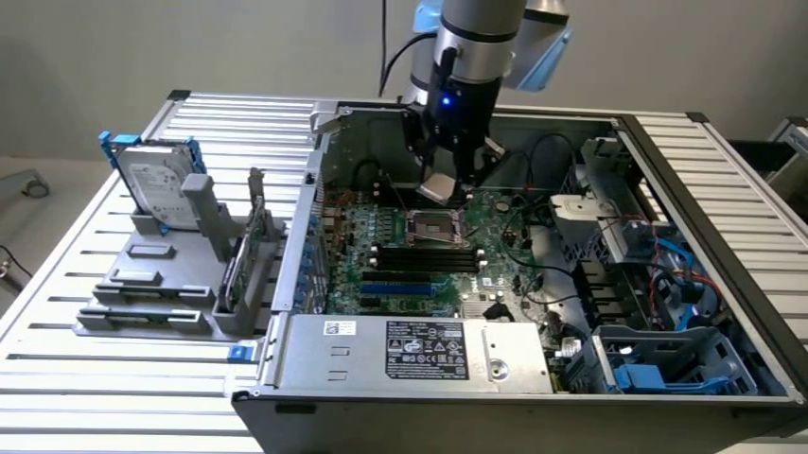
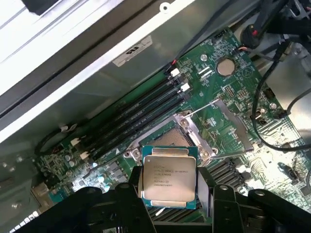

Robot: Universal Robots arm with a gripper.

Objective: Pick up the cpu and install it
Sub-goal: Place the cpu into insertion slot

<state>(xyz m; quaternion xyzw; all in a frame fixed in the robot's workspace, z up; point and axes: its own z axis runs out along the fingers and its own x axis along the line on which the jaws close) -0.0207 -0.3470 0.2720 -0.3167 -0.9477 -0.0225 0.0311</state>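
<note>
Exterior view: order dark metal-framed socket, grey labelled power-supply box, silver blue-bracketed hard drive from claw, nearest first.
1. Dark metal-framed socket, just below the claw.
2. Grey labelled power-supply box, case front.
3. Silver blue-bracketed hard drive, outside the case, exterior view's left.

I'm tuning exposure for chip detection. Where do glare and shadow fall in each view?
Exterior view: the slatted table glares white at its near edge, while the socket lies in dimmer light. Wrist view: the cpu top is evenly lit, but a bright patch washes out part of the motherboard.
</note>
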